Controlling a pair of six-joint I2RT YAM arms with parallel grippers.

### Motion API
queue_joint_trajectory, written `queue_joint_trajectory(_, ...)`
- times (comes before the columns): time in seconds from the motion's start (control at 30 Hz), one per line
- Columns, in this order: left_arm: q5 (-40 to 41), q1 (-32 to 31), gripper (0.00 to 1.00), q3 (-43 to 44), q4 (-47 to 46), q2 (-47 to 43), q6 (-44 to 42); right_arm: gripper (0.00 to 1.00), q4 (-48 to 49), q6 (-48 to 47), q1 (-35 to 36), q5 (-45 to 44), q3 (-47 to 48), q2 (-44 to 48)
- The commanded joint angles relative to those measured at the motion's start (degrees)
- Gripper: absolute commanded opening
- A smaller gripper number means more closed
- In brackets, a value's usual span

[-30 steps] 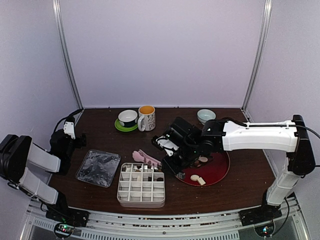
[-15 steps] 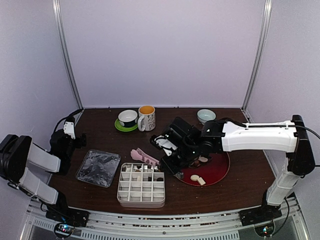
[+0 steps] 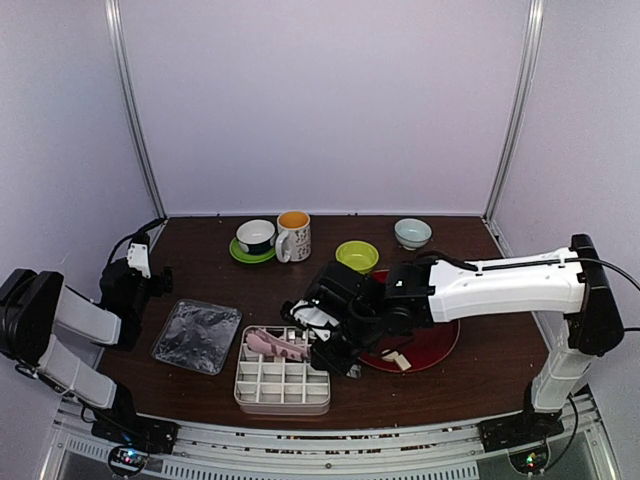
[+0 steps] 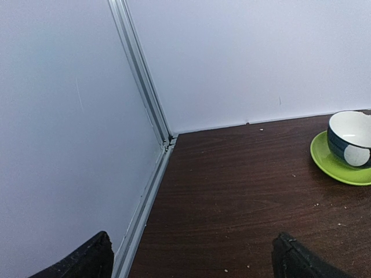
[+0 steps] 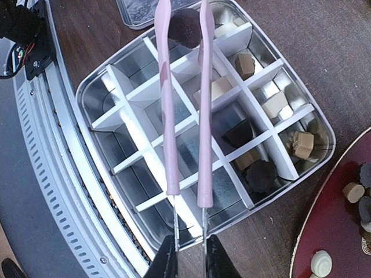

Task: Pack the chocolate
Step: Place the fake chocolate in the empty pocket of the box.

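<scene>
My right gripper [image 5: 190, 255] is shut on the wire handles of pink tongs [image 5: 165, 116]. The tongs' tips pinch a dark brown chocolate [image 5: 186, 26] above the far cells of a divided metal box [image 5: 87, 87]. Several cells along the box's back side hold dark, tan and cream pieces [image 5: 261, 174]. More chocolate [image 3: 398, 358] lies on the red plate [image 3: 435, 345]. In the top view the right gripper [image 3: 325, 335] hangs over the box [image 3: 282, 385]. The left gripper [image 4: 194, 258] stands open and empty by the table's back-left corner.
A clear plastic lid [image 3: 197, 335] lies left of the box. Along the back stand a blue cup [image 3: 256, 238] on a green saucer, a mug [image 3: 293, 235], a green bowl [image 3: 357, 255] and a pale bowl [image 3: 412, 232]. The table's metal front rail [image 5: 64, 191] runs close beside the box.
The right arm has swung left and nearer, carrying the tongs from beside the red plate to over the box. The green bowl now shows behind it. The left arm is still.
</scene>
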State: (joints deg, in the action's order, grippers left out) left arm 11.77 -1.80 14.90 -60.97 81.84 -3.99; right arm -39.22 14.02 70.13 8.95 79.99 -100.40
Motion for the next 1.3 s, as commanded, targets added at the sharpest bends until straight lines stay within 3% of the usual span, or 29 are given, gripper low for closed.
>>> queue_joint_trajectory(0.0, 0.29, 0.53, 0.98, 0.92, -1.57, -0.02, 0.06, 0.17, 0.72, -1.23, 0.88, -0.48, 0.32, 0.58)
queue_joint_trajectory(0.87, 0.35, 0.49, 0.98, 0.91, -1.59, -0.09, 0.03, 0.32, 1.76, -1.75, 1.24, -0.16, 3.15, -1.39)
queue_joint_trajectory(1.27, 0.25, 0.49, 0.98, 0.92, -1.56, -0.02, 0.08, 0.31, 1.54, -1.81, 1.22, -3.41, 3.48, -0.13)
